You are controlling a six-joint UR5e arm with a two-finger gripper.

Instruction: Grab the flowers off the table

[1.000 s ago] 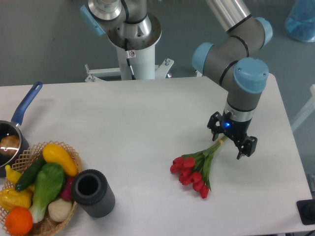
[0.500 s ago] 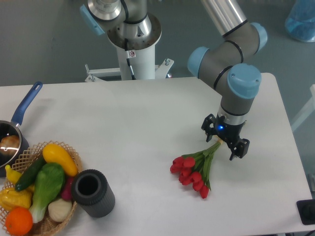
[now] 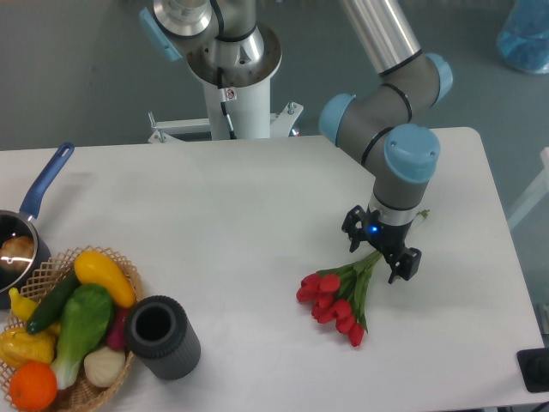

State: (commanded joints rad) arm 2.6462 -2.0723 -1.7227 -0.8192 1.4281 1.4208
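The flowers (image 3: 336, 297), a small bunch of red tulip buds with green stems and leaves, lie on the white table (image 3: 232, 223) right of its middle. The buds point toward the front left; the stems run up and right under my gripper, and a stem tip (image 3: 422, 214) shows beyond it. My gripper (image 3: 380, 255) points straight down over the stems, its two dark fingers (image 3: 406, 264) spread apart on either side of them. The jaws stand open. I cannot tell whether the fingertips touch the table.
A wicker basket (image 3: 120, 378) of vegetables and fruit sits at the front left. A dark grey cylinder cup (image 3: 161, 336) stands beside it. A pot with a blue handle (image 3: 43, 182) is at the left edge. The arm's base (image 3: 233, 73) stands behind the table.
My gripper has moved left and slightly down the stems toward the buds. The flowers have not moved. The jaws stay open.
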